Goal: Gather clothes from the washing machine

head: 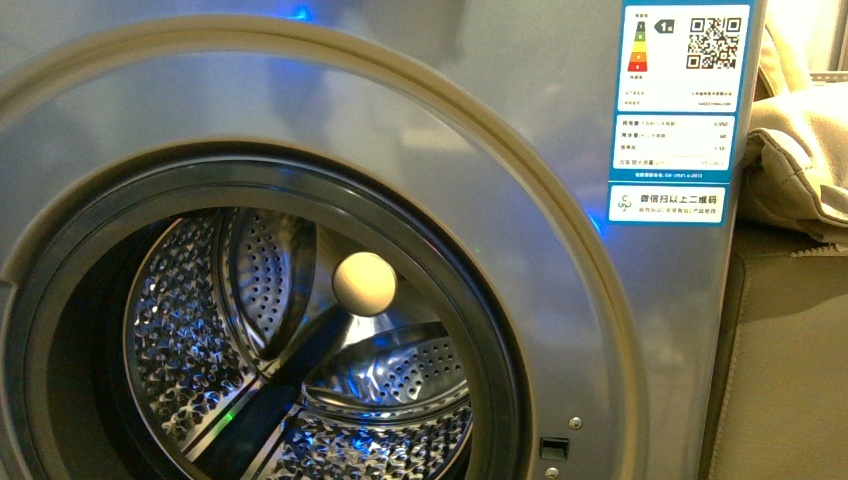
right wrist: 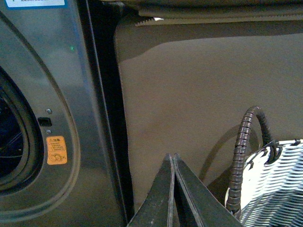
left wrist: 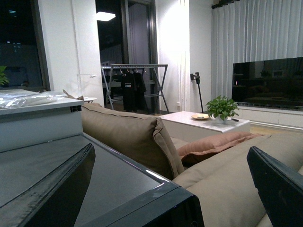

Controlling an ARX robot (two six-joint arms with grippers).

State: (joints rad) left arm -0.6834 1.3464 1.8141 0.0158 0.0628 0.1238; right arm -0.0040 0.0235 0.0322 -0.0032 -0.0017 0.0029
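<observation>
The grey washing machine [head: 560, 180] fills the front view, its door open on the perforated steel drum [head: 300, 380]. I see no clothes in the drum, only a round pale ball [head: 364, 284]. Neither arm shows in the front view. My left gripper [left wrist: 170, 189] is open and empty above the machine's dark top [left wrist: 94, 179]. My right gripper [right wrist: 172, 163] is shut with nothing in it, beside the machine's front [right wrist: 71, 94] with its orange sticker [right wrist: 56, 150].
A beige sofa [right wrist: 189, 104] stands right of the machine, with cushions [left wrist: 128, 135]. A white-and-grey woven basket [right wrist: 270, 184] with a dark handle sits by the right gripper. A blue-white label [head: 680, 110] is on the machine. A pale cloth [head: 800, 160] lies on the sofa.
</observation>
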